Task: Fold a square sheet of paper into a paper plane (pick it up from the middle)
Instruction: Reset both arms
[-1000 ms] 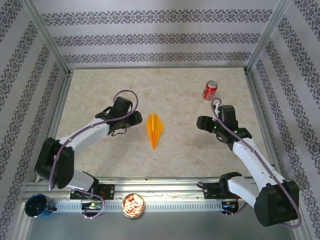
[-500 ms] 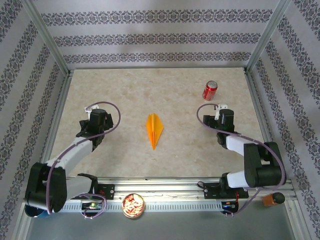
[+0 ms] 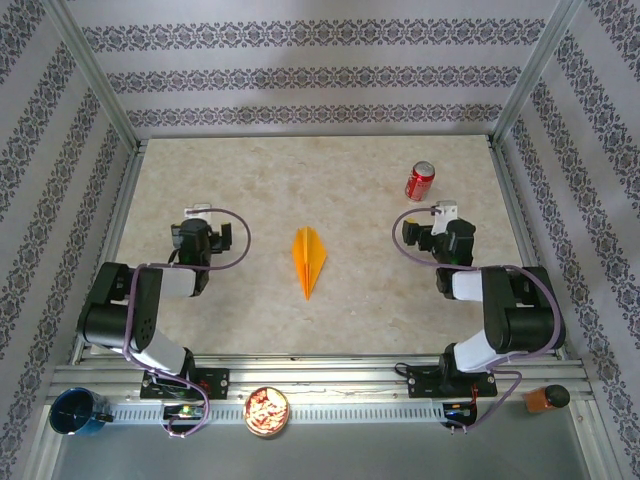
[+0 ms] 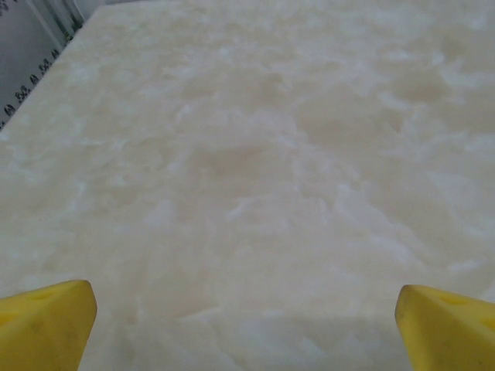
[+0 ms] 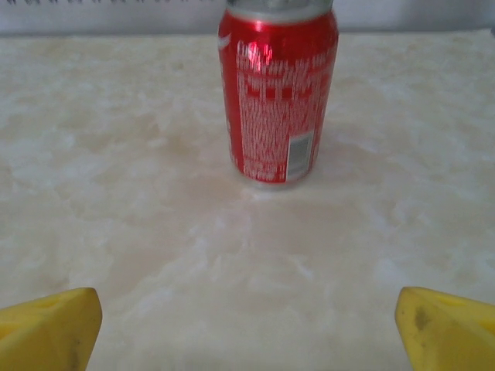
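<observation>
soda can (image 5: 278,93): top rim chopped off by the frame edge, and the small print is too blurry to read
left gripper (image 4: 246,328): yellow fingertips (image 4: 46,325) clipped at the bottom corners, so you just get the tips
right gripper (image 5: 246,328): same deal, fingertips (image 5: 50,328) clipped at both bottom corners
paper plane (image 3: 308,260): fold layers too tiny to make out from above
round tin (image 3: 266,411): reddish stuff inside, no clue what
orange thing (image 3: 545,398): too small to name

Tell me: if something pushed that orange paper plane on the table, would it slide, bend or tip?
The paper plane looks thin and folded, so it is probably very light and would slide easily on the smooth table. Its centre ridge likely stiffens it lengthwise, though a hard pinch could crush it. Lying flat, it seems unlikely to tip.
</observation>
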Robot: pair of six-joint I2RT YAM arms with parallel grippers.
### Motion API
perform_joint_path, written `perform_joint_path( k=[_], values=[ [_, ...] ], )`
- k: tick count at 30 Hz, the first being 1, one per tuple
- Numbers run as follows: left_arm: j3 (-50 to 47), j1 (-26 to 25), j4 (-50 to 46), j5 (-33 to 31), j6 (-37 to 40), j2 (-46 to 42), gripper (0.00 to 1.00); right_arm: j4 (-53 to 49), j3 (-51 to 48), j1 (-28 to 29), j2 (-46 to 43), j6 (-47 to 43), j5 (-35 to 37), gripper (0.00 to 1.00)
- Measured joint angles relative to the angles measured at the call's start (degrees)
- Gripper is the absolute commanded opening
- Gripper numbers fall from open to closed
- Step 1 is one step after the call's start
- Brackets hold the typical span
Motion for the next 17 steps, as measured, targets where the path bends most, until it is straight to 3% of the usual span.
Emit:
perform_joint_path(
  k=[8, 17],
  values=[
    [-3.85, 2.29, 7.67, 2.49, -1.46, 1.62, 1.00, 4.57, -0.31, 3.06, 0.13, 0.13, 8.59, 0.98],
    [-3.85, 2.29, 9.60, 2.97, -1.51, 1.64, 1.00, 5.70, -0.70, 3.76, 0.13, -0.09, 12.39, 0.98]
  ],
)
